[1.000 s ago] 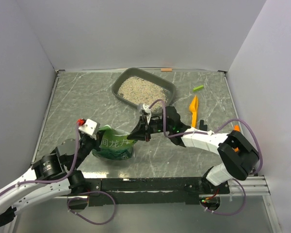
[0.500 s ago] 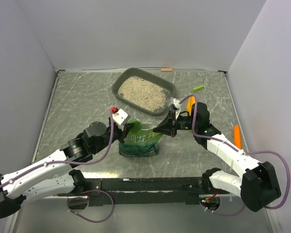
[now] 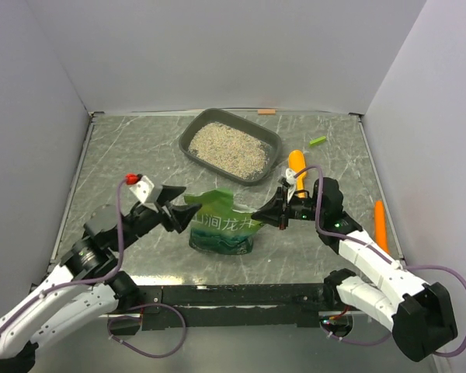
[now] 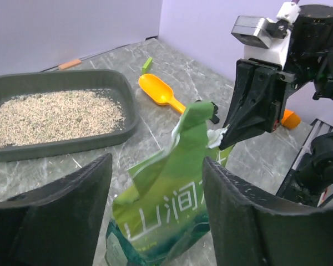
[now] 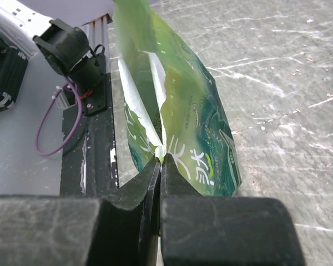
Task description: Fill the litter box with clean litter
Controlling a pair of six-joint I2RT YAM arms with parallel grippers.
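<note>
The dark-grey litter box sits at the back of the table, with beige clean litter spread inside it; the left wrist view also shows the litter box and its clean litter. A green bag stands upright in front of the box. My right gripper is shut on the bag's upper right corner, and the pinched edge shows at the right gripper in its own wrist view. My left gripper hangs open just left of the bag, apart from it.
An orange scoop lies right of the box, partly behind my right arm. Another orange object rests near the right edge. A small green piece and a tan piece lie at the back.
My left gripper has opened, let go of the bag and drawn back to the left. The bag, carried right earlier, now stands held only by the right gripper.
</note>
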